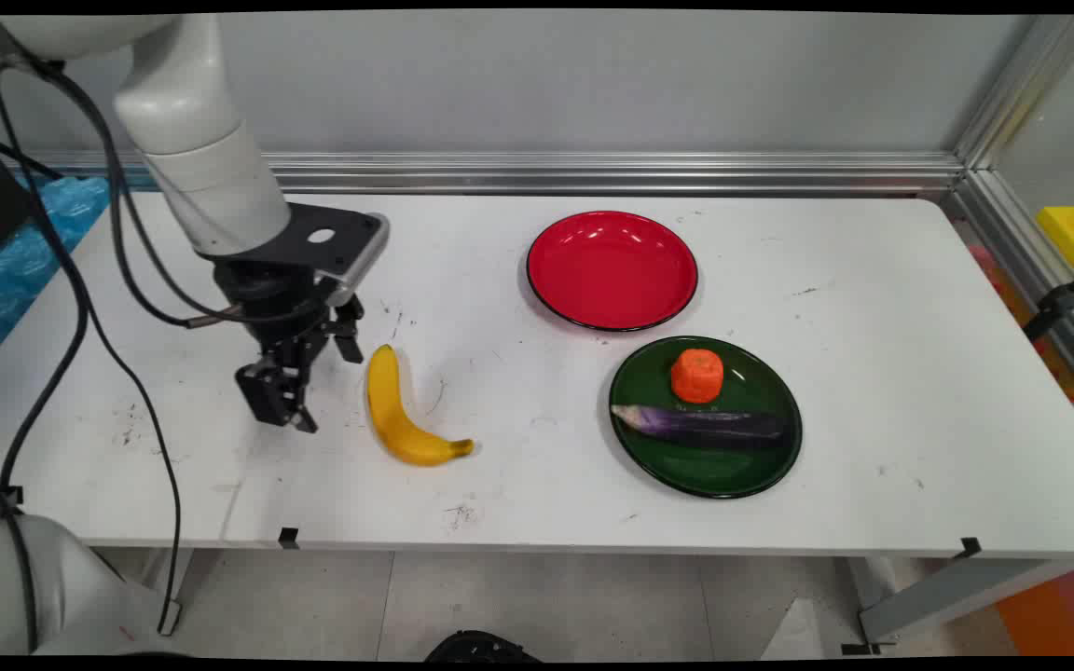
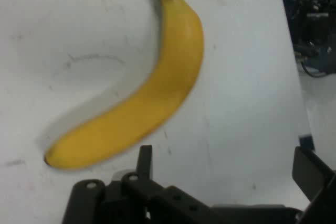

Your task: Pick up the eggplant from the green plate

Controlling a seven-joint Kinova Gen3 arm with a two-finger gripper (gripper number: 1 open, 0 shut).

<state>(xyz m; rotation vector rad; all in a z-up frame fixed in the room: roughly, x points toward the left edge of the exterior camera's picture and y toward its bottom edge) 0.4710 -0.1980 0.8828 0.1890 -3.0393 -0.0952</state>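
The gripper, fingers apart and apparently empty, hangs just left of the banana, whose long axis runs near-to-far across the table.

yellow banana, red plate, green plate

We see a white table against a plain grey wall. An aluminium rail lines its back edge, over a pale tiled floor.
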